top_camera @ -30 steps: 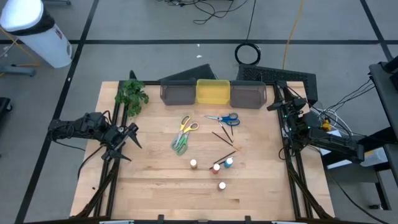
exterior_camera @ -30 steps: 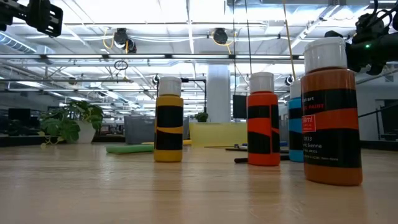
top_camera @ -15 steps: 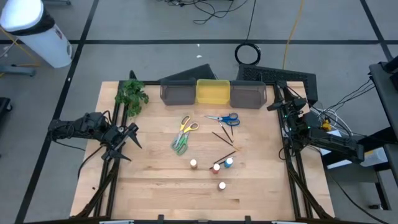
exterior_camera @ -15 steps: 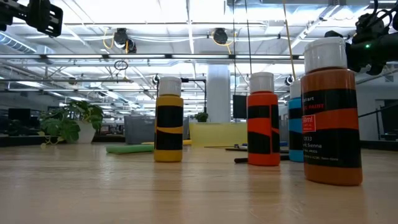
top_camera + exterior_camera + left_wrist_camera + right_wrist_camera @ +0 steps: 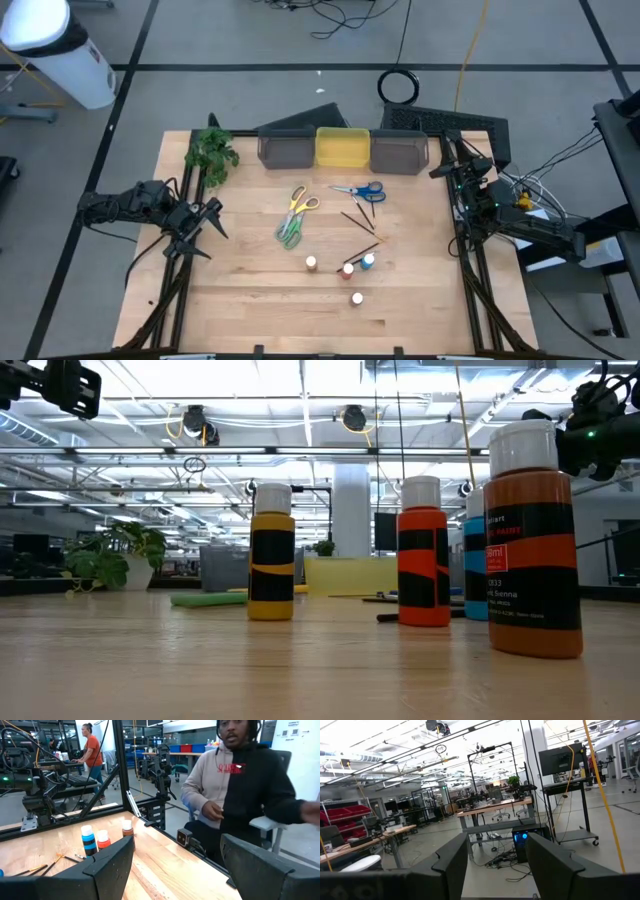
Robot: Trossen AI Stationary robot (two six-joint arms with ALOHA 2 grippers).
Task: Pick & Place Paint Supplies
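Four white-capped paint bottles [image 5: 349, 274] stand upright mid-table, untouched.

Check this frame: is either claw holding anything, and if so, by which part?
Nothing is held. The left claw is open at the table's left edge, the right claw open at the right edge, both apart from the small white-capped paint bottles mid-table.
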